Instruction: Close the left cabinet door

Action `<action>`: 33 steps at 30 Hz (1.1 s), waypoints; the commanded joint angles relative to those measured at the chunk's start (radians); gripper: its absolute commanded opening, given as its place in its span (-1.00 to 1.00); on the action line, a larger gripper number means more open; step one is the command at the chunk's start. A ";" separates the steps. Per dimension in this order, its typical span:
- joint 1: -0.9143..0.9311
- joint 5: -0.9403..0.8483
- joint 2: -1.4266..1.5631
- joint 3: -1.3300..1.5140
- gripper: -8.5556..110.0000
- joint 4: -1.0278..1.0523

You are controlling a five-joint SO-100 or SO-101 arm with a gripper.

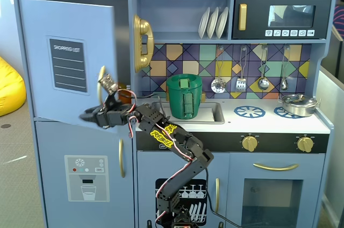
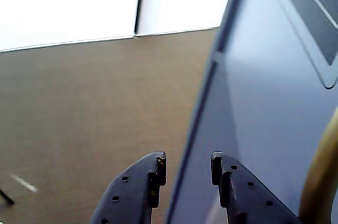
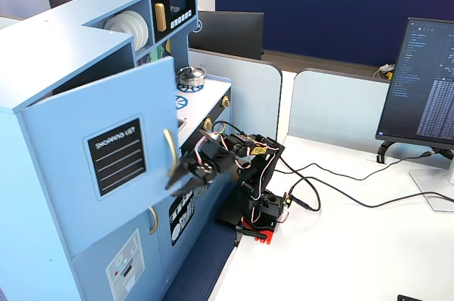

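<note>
Gripper (image 2: 186, 168) in front of ajar left cabinet door (image 1: 67, 56)

Hand (image 1: 88, 115) before left cabinet door (image 1: 67, 61)

The door (image 1: 67, 61) (image 3: 106, 173) is a flat light-blue panel on the upper left of the toy kitchen as a fixed view shows it. It carries a black "SHOPPING LIST" panel and a curved gold vertical handle near its free edge. It stands partly open, swung outward from the cabinet front. The wrist view shows the door (image 2: 264, 102) face close up at right, tilted, with its edge running diagonally.
</note>
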 commanded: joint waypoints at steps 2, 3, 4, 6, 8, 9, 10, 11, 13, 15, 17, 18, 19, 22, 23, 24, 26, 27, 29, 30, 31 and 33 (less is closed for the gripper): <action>0.183 -0.009 -0.072 -0.146 -0.86 -0.003; 0.216 -0.008 -0.094 -0.166 -0.86 -0.006; 0.249 -0.012 -0.114 -0.184 -0.86 -0.014; 0.305 -0.015 -0.155 -0.219 -0.86 -0.038; 0.348 -0.031 -0.193 -0.255 -0.86 -0.051; 0.362 -0.032 -0.212 -0.273 -0.86 -0.061; 0.376 -0.035 -0.232 -0.291 -0.86 -0.074; 0.387 -0.043 -0.249 -0.307 -0.86 -0.083; 0.397 -0.049 -0.265 -0.318 -0.86 -0.101; 0.399 -0.049 -0.265 -0.314 -0.86 -0.103; 0.388 -0.041 -0.244 -0.295 -0.86 -0.081; 0.376 -0.035 -0.219 -0.272 -0.86 -0.064; 0.362 -0.031 -0.187 -0.238 -0.86 -0.040; 0.304 -0.011 -0.052 -0.112 -0.86 0.074; 0.282 -0.011 -0.002 -0.064 -0.86 0.117; 0.264 -0.011 0.051 -0.012 -0.86 0.149; 0.236 -0.005 0.164 0.106 -0.86 0.173; 0.232 0.003 0.218 0.163 -0.86 0.181; 0.249 0.006 0.318 0.267 -0.86 0.213; 0.272 0.017 0.365 0.319 -0.86 0.230; 0.302 0.038 0.413 0.368 -0.86 0.247; 0.388 0.064 0.502 0.460 -0.86 0.310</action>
